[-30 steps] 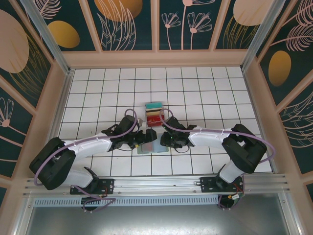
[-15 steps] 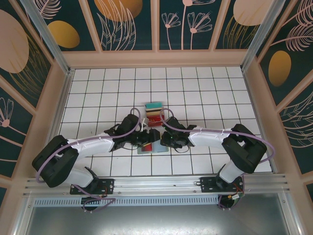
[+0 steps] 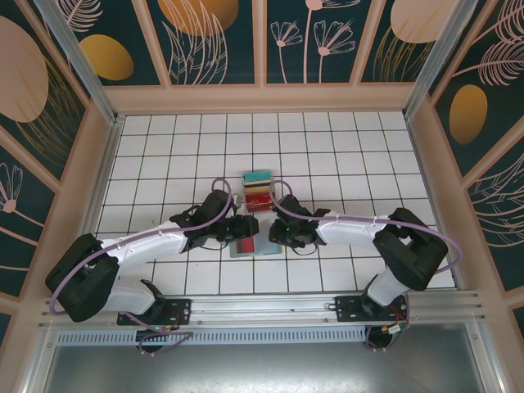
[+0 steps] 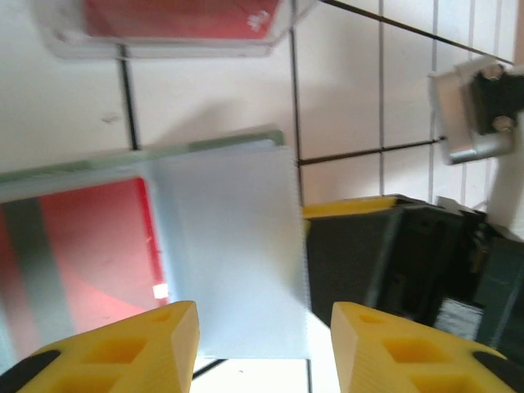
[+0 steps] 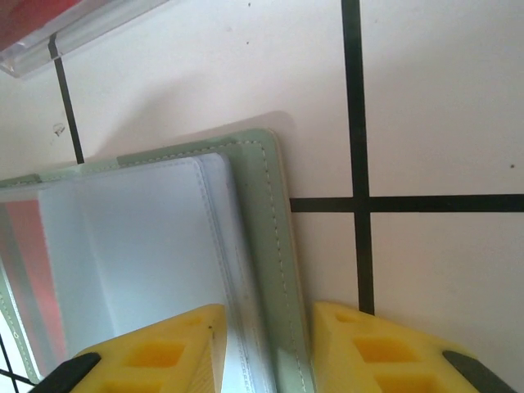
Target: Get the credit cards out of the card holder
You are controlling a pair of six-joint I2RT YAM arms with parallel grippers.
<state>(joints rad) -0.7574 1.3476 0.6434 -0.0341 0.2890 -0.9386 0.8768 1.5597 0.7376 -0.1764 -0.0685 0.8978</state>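
Straddling the edge of the wallet (image 5: 264, 214), the right gripper (image 5: 268, 321) is partly open; the left gripper (image 4: 262, 315) hangs half-open near the red card (image 4: 90, 246).

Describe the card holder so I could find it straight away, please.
On the white tiled table, look where the left gripper and right gripper meet. The card holder lies open and flat there: a grey-green rim, a pale blue inner sleeve and a red card showing. The clear tray just behind it holds a stack instead.
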